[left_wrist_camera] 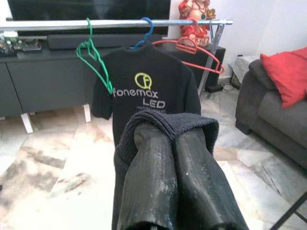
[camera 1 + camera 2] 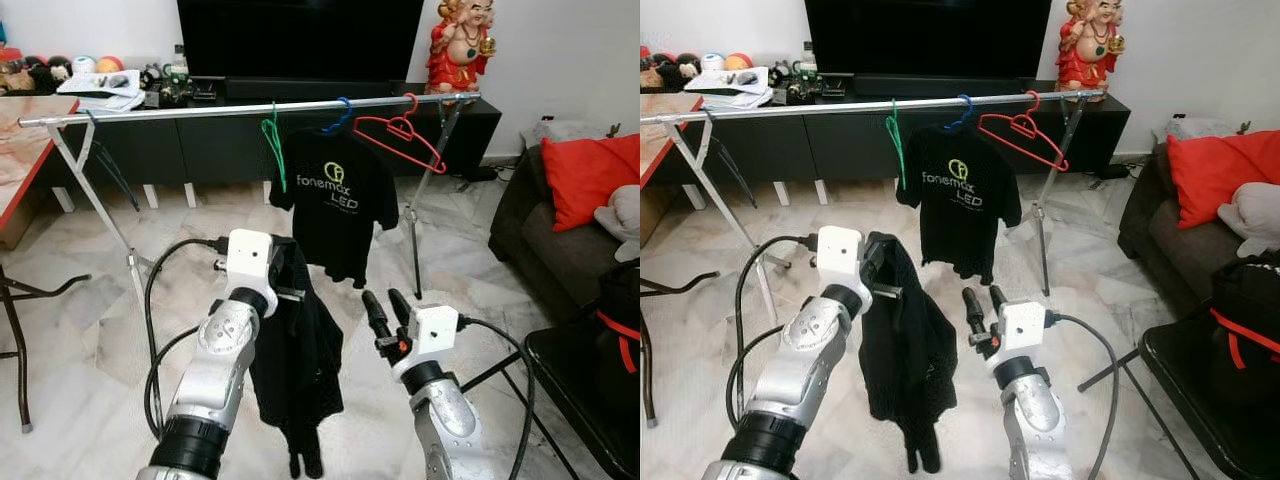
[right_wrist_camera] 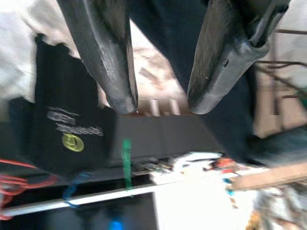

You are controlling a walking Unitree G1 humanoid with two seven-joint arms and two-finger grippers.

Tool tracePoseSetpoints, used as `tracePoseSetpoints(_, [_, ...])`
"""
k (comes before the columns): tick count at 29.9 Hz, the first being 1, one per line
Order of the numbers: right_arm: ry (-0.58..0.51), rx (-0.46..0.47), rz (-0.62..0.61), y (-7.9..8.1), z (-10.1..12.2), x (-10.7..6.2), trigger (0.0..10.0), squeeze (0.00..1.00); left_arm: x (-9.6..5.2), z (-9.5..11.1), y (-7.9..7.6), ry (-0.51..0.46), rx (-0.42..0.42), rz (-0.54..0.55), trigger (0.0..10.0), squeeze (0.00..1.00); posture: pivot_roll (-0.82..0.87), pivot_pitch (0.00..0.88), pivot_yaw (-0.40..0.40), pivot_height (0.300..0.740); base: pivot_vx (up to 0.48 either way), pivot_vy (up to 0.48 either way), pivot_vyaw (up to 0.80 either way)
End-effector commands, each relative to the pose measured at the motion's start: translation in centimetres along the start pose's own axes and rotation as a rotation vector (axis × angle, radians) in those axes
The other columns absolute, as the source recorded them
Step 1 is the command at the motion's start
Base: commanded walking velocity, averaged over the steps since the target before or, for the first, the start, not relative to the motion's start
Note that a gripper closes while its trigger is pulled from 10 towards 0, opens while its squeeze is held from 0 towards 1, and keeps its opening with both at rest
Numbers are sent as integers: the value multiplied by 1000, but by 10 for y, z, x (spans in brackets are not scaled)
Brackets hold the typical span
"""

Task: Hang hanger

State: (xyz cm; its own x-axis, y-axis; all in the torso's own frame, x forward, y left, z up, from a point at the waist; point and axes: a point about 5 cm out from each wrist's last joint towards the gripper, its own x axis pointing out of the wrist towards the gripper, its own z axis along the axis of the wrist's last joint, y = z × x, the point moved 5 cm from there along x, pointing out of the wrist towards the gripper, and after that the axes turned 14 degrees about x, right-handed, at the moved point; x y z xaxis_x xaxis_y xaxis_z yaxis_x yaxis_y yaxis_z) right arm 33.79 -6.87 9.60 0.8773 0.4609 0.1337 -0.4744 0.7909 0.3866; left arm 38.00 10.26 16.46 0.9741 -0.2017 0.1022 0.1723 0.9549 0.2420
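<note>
Ahead, a black T-shirt [image 2: 336,205] hangs between green hanger [image 2: 273,145] and red hanger [image 2: 400,133].

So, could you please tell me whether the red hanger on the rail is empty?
Empty: the red hanger hangs bare and tilted on the rail, beside the black T-shirt.

The left gripper [image 1: 175,143] fingertips are covered by the dark garment [image 2: 295,370] draped over them; no hanger within that garment can be made out. The blue hanger [image 2: 338,115] is hidden below its hook by the T-shirt [image 2: 335,215]. The rail [image 2: 200,110] runs out of frame at its left end in the left wrist view. The table [image 2: 25,150] and the sofa [image 2: 560,240] are cut off by the picture edges. The right wrist view is blurred; the small objects beyond the right gripper [image 3: 158,103] cannot be identified.
</note>
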Motion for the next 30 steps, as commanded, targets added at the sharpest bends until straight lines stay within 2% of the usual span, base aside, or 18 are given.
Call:
tracePoseSetpoints(1, [20,74,89,26,-15,-7,10000,0,-1,21,-2,-60,5,-4,10000,0,68,0,-48,740,0,0,0])
tracePoseSetpoints(2, [20,74,89,26,-15,-7,10000,0,-1,21,-2,-60,5,-4,10000,0,68,0,-48,740,0,0,0])
tracePoseSetpoints(3, [100,164,246,47,-26,-12,10000,0,-3,24,-7,-54,-2,-14,10000,0,75,0,-57,740,0,0,0])
tracePoseSetpoints(5, [143,181,316,56,-32,-15,10000,0,-5,27,-10,-48,-9,-19,10000,0,77,0,-65,740,0,0,0])
tracePoseSetpoints(12, [135,206,289,47,-32,-11,10000,0,-7,33,-14,-51,-19,-30,10000,0,85,0,-80,740,0,0,0])
tracePoseSetpoints(16, [98,168,212,32,-26,-2,10000,0,-9,39,-20,-66,7,-55,10000,0,94,0,-86,740,0,0,0])
tracePoseSetpoints(18, [64,148,137,21,-20,4,10000,0,-11,38,-22,-58,15,-64,10000,0,97,0,-87,740,0,0,0])
tracePoseSetpoints(20, [57,154,120,18,-20,6,10000,0,-13,34,-23,-45,30,-68,10000,0,97,0,-86,740,0,0,0])
tracePoseSetpoints(30, [83,187,212,38,-28,12,10000,0,-18,38,-26,-52,44,-79,10000,0,103,0,-84,740,0,0,0])
